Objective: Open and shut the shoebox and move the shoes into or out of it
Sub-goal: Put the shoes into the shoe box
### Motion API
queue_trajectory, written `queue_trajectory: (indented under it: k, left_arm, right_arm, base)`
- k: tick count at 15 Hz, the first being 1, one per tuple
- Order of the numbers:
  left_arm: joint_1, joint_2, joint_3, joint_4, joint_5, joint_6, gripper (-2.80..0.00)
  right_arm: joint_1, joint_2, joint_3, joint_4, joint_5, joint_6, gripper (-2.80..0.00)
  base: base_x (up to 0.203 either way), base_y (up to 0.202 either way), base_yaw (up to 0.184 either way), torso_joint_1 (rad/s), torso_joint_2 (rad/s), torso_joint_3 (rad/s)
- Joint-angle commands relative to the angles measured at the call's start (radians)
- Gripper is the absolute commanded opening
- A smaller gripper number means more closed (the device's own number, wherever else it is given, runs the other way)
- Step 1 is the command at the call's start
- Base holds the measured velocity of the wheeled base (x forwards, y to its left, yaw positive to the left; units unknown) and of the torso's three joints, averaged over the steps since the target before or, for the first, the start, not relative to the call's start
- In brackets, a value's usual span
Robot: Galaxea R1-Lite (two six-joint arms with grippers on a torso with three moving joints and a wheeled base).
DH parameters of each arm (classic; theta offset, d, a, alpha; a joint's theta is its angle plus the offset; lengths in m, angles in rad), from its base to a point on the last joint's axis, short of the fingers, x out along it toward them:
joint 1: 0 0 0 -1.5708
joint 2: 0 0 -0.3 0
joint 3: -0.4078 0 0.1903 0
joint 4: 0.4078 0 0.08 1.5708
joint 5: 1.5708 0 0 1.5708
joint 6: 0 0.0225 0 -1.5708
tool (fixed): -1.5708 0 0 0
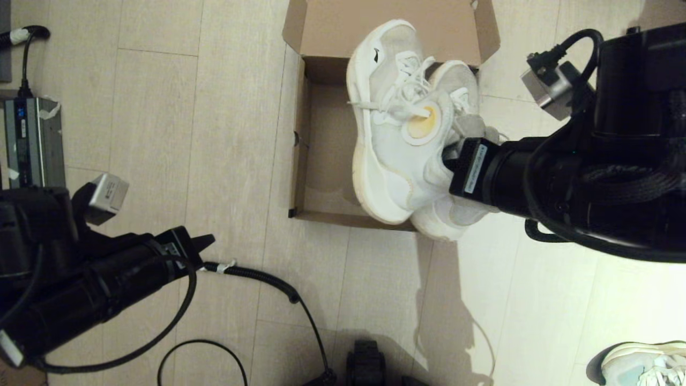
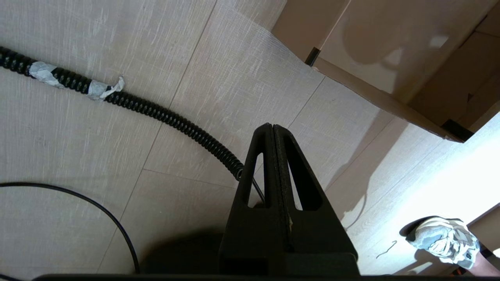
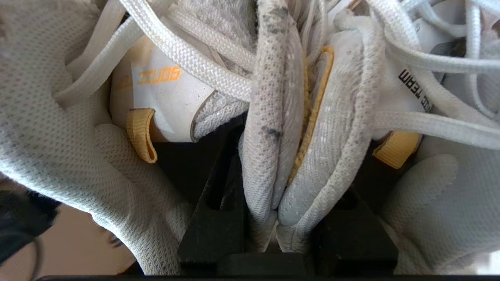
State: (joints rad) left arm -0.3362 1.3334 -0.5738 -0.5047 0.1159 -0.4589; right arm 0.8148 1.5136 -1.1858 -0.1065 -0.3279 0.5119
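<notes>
- Clamping both shoes (image 1: 407,134) at once, the right gripper (image 1: 449,155) has its jaws narrowed onto the inner collars of the pair, pressed together between the black fingers (image 3: 213,218) in the right wrist view.
- The mesh collars, the white laces and the pale yellow pull tabs bunch up around the grip there.
- The right arm reaches in from the right side of the head view, its wrist tilted steeply down and leaning toward the robot's left, over the near right corner of the shoebox (image 1: 305,155).
- The shoes hang from that grip above the right half of the open box, toes toward the raised lid flap at the far side; the heel of the right-hand shoe overhangs the near wall.
- The box floor to the left of the shoes is bare cardboard.
- The left gripper (image 2: 273,130) is fully closed on nothing, fingertips meeting, held well above the floor tiles (image 1: 161,107) at the robot's left, well apart from the box.
- A ribbed black cable (image 2: 156,113) runs across the floor below it.
- A single bluish-tinted sneaker (image 1: 646,364) lies on the floor at the near right.
</notes>
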Motion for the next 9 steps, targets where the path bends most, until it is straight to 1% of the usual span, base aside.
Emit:
queue_trajectory:
  k: [1, 3, 5, 7, 9]
  left_arm:
    - [0.0, -0.009, 0.003, -0.003, 0.002, -0.003, -2.8]
    - [0.0, -0.024, 0.008, -0.002, 0.002, -0.003, -2.8]
    - [0.0, -0.037, 0.015, 0.002, 0.002, -0.003, -2.8]
    - [-0.001, -0.045, 0.023, 0.002, 0.001, -0.004, -2.8]
    - [-0.001, -0.05, 0.029, 0.002, 0.001, -0.006, -2.8]
  right_arm:
    - [0.007, 0.065, 0.013, -0.043, -0.003, -0.02, -2.8]
    - [0.006, 0.119, 0.045, -0.157, -0.007, -0.07, -2.8]
    - [-0.007, 0.161, 0.08, -0.237, -0.025, -0.149, -2.8]
    - [-0.034, 0.198, 0.099, -0.323, -0.04, -0.211, -2.8]
    - [-0.074, 0.211, 0.101, -0.358, -0.047, -0.251, -2.8]
  base:
    - [0.0, 0.0, 0.0, 0.0, 0.0, 0.0]
    - [0.0, 0.0, 0.0, 0.0, 0.0, 0.0]
    - [0.0, 0.0, 0.0, 0.0, 0.0, 0.0]
    - [0.0, 0.0, 0.0, 0.0, 0.0, 0.0]
    - [0.0, 0.0, 0.0, 0.0, 0.0, 0.0]
